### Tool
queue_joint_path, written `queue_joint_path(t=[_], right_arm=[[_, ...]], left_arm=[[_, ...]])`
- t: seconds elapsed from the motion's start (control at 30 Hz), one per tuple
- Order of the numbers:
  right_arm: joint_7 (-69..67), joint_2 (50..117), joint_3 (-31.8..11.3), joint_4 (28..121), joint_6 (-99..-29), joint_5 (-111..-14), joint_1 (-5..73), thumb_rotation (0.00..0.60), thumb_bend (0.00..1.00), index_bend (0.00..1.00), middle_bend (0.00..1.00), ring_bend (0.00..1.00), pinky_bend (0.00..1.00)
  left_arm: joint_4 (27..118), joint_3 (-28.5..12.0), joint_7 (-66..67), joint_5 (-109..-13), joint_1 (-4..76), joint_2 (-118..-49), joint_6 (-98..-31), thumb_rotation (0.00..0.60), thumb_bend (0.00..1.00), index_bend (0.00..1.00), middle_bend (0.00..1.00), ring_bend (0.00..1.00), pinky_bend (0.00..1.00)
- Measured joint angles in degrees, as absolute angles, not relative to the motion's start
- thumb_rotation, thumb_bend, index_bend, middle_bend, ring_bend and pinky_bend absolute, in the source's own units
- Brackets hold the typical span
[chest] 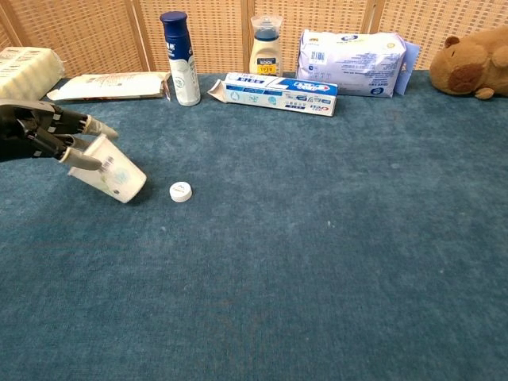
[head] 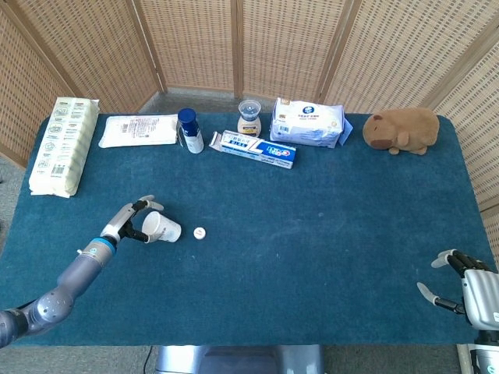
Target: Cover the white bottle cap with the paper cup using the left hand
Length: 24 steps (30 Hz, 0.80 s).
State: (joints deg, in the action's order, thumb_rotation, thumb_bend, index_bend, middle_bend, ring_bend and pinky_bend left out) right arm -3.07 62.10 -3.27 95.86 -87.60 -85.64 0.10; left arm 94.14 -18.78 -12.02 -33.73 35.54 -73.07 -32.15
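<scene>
The left hand (chest: 36, 133) grips a paper cup (chest: 111, 170) near its rim, tipped on its side over the blue table (chest: 317, 238). The white bottle cap (chest: 181, 191) lies uncovered just beside the cup. The right hand (head: 468, 284) rests open at the table's near corner.

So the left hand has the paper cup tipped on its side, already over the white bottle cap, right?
Not over it. The left hand holds the paper cup tipped, but the white bottle cap lies uncovered beside it, as the chest view shows.
</scene>
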Motion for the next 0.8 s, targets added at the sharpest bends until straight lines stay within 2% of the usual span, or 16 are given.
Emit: queue_joint_path(t=[0.17,0.33,0.43,0.5,0.6,0.8], right_arm=[[-3.05,61.99,-3.24,96.24,-87.81,-85.9,0.04,0.411,0.26,0.44,0.37,0.41,0.4],[-3.85,61.8,-3.24,96.59,-88.34,-86.08,-0.22,0.41,0.26,0.44,0.37,0.41,0.4],[-4.19,61.61,-3.2,96.61,-88.82,-86.28,-0.49,0.411,0.26,0.44,0.37,0.41,0.4],[-4.43,61.53,-3.18,96.54,-89.15,-86.4,-0.66,0.41,0.26,0.44,0.37,0.41,0.4],[-4.83,61.55,-3.15,96.31,-89.31,-86.49,-0.79,0.41,0.26,0.44,0.37,0.41,0.4],[-5.81,61.91,-2.97,95.51,-89.44,-86.64,-1.01,0.408,0.26,0.44,0.37,0.41,0.4]], left_arm=[[95.53,-17.48,-9.46,-34.94,37.4,-69.7,-31.31,0.6,0.19,0.08,0.01,0.0,0.0],[98.06,-16.28,-7.48,-35.8,39.19,-66.32,-30.88,0.6,0.19,0.07,0.01,0.0,0.0],[99.47,-15.67,-6.1,-36.71,39.79,-65.11,-32.07,0.6,0.2,0.11,0.01,0.0,0.0],[100.41,-14.82,-4.19,-37.65,40.19,-64.49,-33.42,0.6,0.23,0.15,0.01,0.0,0.0],[101.62,-12.72,0.45,-39.03,41.06,-63.83,-35.64,0.6,0.27,0.16,0.01,0.0,0.0],[103.69,-7.26,14.98,-40.41,43.28,-64.67,-44.19,0.6,0.28,0.17,0.01,0.0,0.0]])
